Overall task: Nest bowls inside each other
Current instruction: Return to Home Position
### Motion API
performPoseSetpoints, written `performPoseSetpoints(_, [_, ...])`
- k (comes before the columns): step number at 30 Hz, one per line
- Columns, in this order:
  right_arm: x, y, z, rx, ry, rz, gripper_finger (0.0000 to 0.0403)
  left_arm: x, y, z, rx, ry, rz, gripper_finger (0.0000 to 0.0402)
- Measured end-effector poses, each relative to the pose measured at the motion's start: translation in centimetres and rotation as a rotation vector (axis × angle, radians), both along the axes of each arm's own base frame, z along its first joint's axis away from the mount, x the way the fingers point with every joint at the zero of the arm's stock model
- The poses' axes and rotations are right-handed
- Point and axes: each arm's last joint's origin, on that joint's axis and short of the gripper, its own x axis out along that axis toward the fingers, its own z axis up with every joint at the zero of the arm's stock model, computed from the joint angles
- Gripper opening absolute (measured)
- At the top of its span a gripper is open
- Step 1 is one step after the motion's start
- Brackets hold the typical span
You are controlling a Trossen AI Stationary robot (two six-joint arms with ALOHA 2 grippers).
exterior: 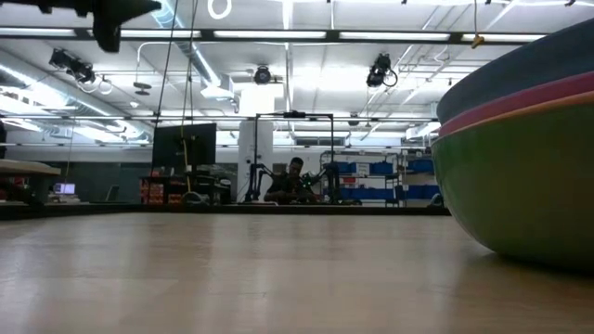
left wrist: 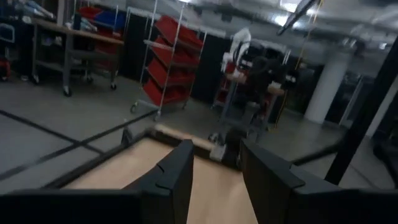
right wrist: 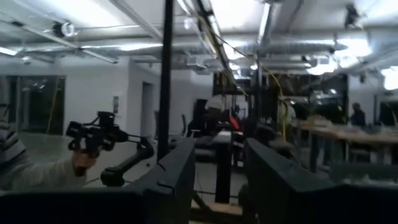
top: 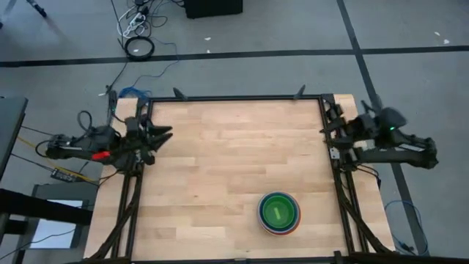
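Observation:
The bowls stand nested in one stack on the wooden table, near its front edge and right of centre, a green one innermost on top. In the low view the stack fills the right side: a dull green outer bowl with orange, pink and blue rims above it. My left gripper hovers at the table's left edge, open and empty; its fingers show a clear gap in the left wrist view. My right gripper hovers at the right edge, open and empty, fingers apart.
A black metal frame runs round the table. Bare wood lies between the two grippers and the stack. Cables and a coiled cord lie on the floor beyond the far edge. People sit in the room behind the table.

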Motion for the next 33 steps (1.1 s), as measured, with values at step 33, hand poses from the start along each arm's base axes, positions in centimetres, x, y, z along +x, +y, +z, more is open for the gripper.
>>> performPoseSetpoints(33, [2.9,0.1,-16.6,-0.027,0.192,0.010,0.0128,1.7,-1.2,-13.8,0.117,0.208,-0.088,0.0140])
